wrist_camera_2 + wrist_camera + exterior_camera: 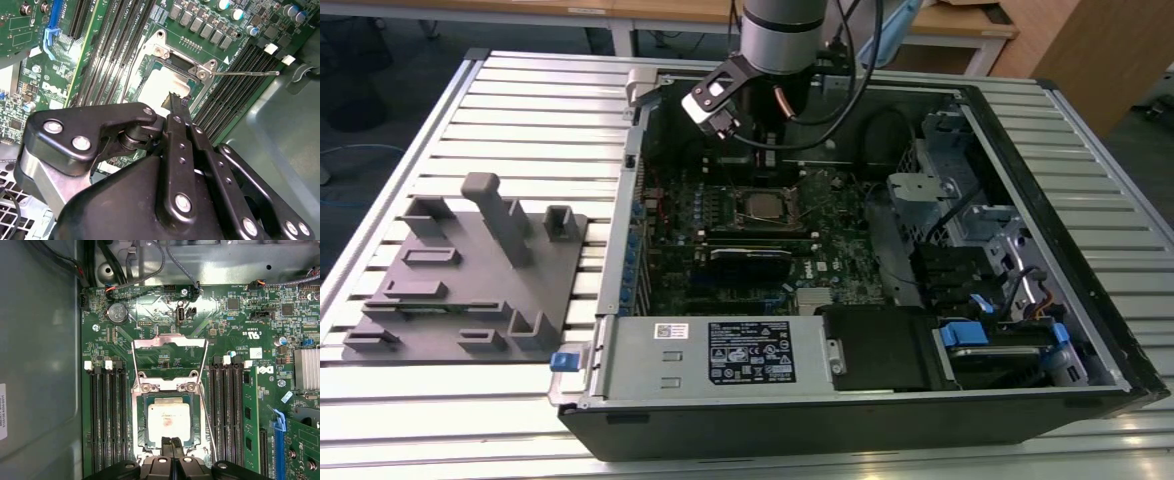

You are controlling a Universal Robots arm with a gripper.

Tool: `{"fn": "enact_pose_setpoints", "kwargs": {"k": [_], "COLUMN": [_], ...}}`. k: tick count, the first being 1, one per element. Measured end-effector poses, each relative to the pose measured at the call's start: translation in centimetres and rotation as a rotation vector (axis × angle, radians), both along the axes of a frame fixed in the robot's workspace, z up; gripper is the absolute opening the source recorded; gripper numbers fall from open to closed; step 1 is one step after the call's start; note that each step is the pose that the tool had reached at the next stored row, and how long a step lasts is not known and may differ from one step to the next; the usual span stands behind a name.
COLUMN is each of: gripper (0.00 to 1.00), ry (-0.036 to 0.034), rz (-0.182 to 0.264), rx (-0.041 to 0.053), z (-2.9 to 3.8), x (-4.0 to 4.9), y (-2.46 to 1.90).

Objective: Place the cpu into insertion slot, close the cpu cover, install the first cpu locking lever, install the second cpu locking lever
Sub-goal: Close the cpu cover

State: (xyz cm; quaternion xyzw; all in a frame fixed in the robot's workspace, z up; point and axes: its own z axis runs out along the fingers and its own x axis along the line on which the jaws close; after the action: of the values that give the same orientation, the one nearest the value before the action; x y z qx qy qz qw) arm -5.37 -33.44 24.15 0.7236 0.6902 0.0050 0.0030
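Already the cpu (167, 418) sits in the insertion slot (140, 420), at six o'clock from the arm (781, 30) in the exterior view, yet the cpu cover (170, 342) stands open, a locking lever (245, 73) looks unlatched, and the empty gripper (172, 442), fingers pressed together, hovers at the slot's edge.

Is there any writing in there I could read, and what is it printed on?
Little but DELL can be read well enough to quote.
Black label on the power supply box: rows of print and symbols, too small.
Small sticker beside it: too small.
Green circuit board: white lettering, DELL, the rest too fine to read.
White board sticker: blurred.
The cpu: pale face, any marking is washed out.
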Motion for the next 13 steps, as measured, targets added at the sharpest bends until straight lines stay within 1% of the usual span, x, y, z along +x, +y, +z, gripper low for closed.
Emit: {"fn": "enact_pose_setpoints", "kwargs": {"k": [7,10,13], "gripper": [0.10,0.10,0.10], "ry": [0.0002,0.0002,0.0001], "rz": [0.000,0.000,0.000], "rx": [-0.0003,-0.0003,-0.0002], "z": [0.30,0.60,1.05], "x": [0.00,0.00,0.00], "y": [0.00,0.00,0.00]}}
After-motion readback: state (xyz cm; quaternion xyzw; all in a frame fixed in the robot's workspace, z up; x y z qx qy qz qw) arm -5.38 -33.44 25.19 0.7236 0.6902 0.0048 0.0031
